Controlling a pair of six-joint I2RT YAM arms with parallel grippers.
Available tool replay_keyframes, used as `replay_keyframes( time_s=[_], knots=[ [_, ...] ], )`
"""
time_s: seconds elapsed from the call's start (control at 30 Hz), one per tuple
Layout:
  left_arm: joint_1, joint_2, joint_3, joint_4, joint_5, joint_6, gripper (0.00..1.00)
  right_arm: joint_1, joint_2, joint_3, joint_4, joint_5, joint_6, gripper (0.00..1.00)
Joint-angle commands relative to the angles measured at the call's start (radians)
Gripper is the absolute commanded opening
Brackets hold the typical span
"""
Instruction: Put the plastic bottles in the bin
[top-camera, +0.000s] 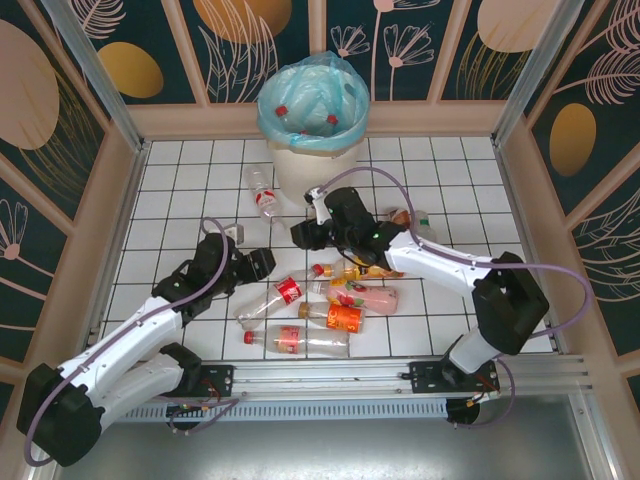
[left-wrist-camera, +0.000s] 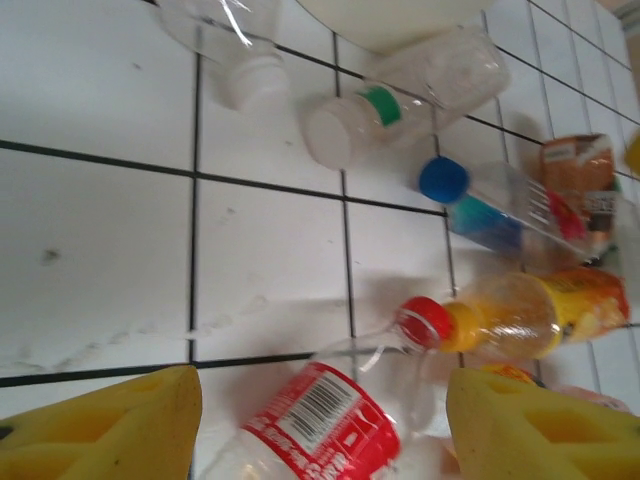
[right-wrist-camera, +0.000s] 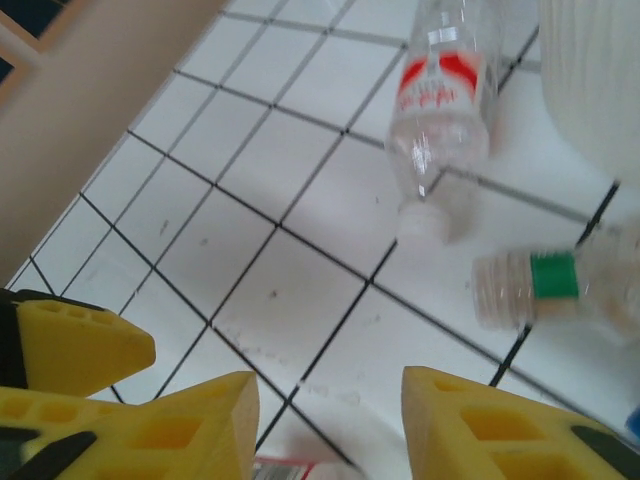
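The bin (top-camera: 313, 112), off-white with a light blue bag, stands at the back centre with bottles inside. Several plastic bottles lie on the tiles in front of it. My left gripper (left-wrist-camera: 320, 385) is open, its yellow fingers (left-wrist-camera: 110, 425) on either side of a clear red-labelled bottle (left-wrist-camera: 320, 430), with gaps on both sides. In the top view that bottle (top-camera: 275, 297) lies just right of the left gripper (top-camera: 256, 264). My right gripper (right-wrist-camera: 328, 395) is open over bare tile, near the bin's foot (top-camera: 305, 235). A white-capped red-labelled bottle (right-wrist-camera: 440, 110) and a green-banded bottle (right-wrist-camera: 560, 285) lie ahead of it.
Orange (top-camera: 345, 318), pink (top-camera: 367, 297) and clear (top-camera: 297, 340) bottles crowd the middle front tiles. A blue-capped bottle (left-wrist-camera: 490, 205) and a yellow-capped yellow bottle (left-wrist-camera: 520, 310) lie close together. Wooden walls (top-camera: 120, 190) fence the floor. The two grippers are close to each other.
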Motion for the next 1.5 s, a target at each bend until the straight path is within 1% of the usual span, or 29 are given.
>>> replay_keyframes(
  time_s=[0.0,0.03,0.17,0.3,0.4,0.43,0.5,0.63,0.87,1.07,1.37,1.47],
  knots=[
    [-0.018,-0.021,-0.023,0.068,0.136,-0.036,0.65,-0.031,0.041,-0.019,-0.120,-0.087,0.094,0.41],
    [-0.031,-0.029,-0.022,0.065,0.145,-0.036,0.65,-0.038,0.048,-0.020,-0.138,-0.114,0.104,0.38],
    [-0.092,-0.028,-0.013,0.038,0.155,-0.026,0.65,-0.053,0.070,-0.022,-0.198,-0.172,0.127,0.38],
    [-0.189,0.039,0.044,-0.002,0.140,-0.021,0.63,-0.056,0.093,-0.011,-0.222,-0.185,0.134,0.39],
    [-0.278,0.105,0.088,-0.002,0.089,-0.015,0.63,-0.058,0.111,-0.013,-0.228,-0.172,0.145,0.39],
    [-0.285,0.123,0.086,0.003,0.077,-0.021,0.63,-0.058,0.115,-0.014,-0.230,-0.169,0.153,0.39],
    [-0.288,0.148,0.066,0.018,0.058,-0.036,0.62,-0.059,0.120,-0.017,-0.229,-0.173,0.165,0.40],
    [-0.288,0.164,0.011,0.080,0.062,-0.057,0.62,-0.060,0.111,-0.020,-0.235,-0.170,0.163,0.40],
    [-0.287,0.174,-0.021,0.043,-0.073,-0.048,0.66,-0.061,0.115,-0.008,-0.266,-0.161,0.148,0.44],
    [-0.288,0.201,-0.046,0.025,-0.164,-0.072,0.70,-0.064,0.121,0.007,-0.272,-0.152,0.154,0.47],
    [-0.288,0.221,-0.066,-0.005,-0.292,-0.100,0.72,-0.064,0.164,0.044,-0.253,-0.187,0.178,0.49],
    [-0.288,0.230,-0.071,-0.036,-0.373,-0.138,0.73,-0.064,0.178,0.053,-0.232,-0.200,0.196,0.50]
  ],
)
